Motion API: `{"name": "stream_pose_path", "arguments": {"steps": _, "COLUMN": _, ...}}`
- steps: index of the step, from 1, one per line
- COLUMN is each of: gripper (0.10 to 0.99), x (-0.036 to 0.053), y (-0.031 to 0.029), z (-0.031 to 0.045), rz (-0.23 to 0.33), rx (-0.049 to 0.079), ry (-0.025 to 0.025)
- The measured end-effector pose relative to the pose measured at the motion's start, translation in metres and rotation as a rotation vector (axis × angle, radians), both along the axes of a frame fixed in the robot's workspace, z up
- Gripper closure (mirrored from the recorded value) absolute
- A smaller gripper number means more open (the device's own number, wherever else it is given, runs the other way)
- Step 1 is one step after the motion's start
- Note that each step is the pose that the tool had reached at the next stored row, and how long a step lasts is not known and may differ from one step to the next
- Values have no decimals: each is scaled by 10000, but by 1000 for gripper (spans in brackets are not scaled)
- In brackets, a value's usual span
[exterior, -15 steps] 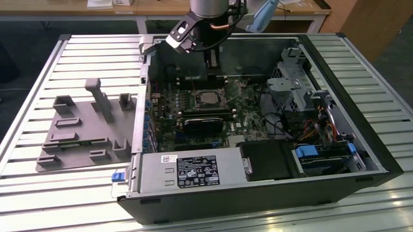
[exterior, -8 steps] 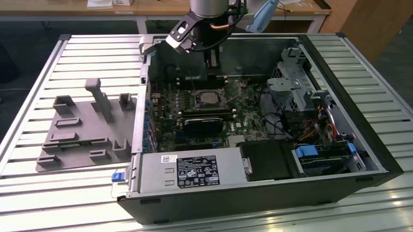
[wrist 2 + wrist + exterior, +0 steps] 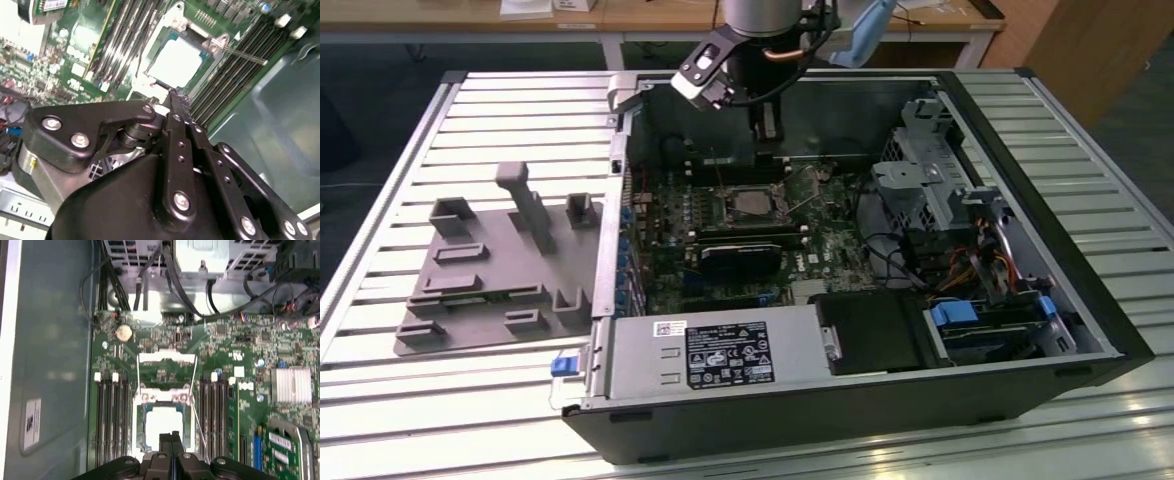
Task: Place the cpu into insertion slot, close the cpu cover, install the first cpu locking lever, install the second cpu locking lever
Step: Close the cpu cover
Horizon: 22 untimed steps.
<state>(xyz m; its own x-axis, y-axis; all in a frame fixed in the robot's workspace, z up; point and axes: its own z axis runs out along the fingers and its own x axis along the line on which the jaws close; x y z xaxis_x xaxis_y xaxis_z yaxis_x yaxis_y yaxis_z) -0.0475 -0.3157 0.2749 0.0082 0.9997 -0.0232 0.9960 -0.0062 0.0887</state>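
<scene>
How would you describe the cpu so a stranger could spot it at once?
Inside the open computer case, find the green motherboard. Between its two banks of long black memory slots lies a square socket. The cpu is the flat, plain silver square inside it.

- My gripper is matte black, its linkage bars dotted with silver screws.
- My arm is silver-grey, with a white-faced black camera block.

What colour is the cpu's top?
Silver-grey, the cpu shining almost white; best in the first wrist view.
</scene>
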Motion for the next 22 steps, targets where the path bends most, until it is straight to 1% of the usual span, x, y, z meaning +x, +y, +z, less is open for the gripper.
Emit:
{"name": "stream_pose_path", "arguments": {"steps": 5, "gripper": 984, "x": 149, "y": 0, "z": 0, "rz": -8, "rx": 0, "ry": 0}}
{"name": "stream_pose_path", "arguments": {"steps": 13, "gripper": 984, "x": 430, "y": 0, "z": -1, "rz": -9, "rx": 0, "ry": 0}}
{"name": "stream_pose_path", "arguments": {"steps": 18, "gripper": 984, "x": 561, "y": 0, "z": 0, "rz": -11, "rx": -2, "ry": 1}}
{"name": "stream_pose_path", "arguments": {"steps": 19, "gripper": 984, "x": 609, "y": 0, "z": 0, "rz": -9, "rx": -3, "ry": 1}}
{"name": "stream_pose_path", "arguments": {"steps": 22, "gripper": 984, "x": 672, "y": 0, "z": -1, "rz": -10, "rx": -1, "ry": 0}}
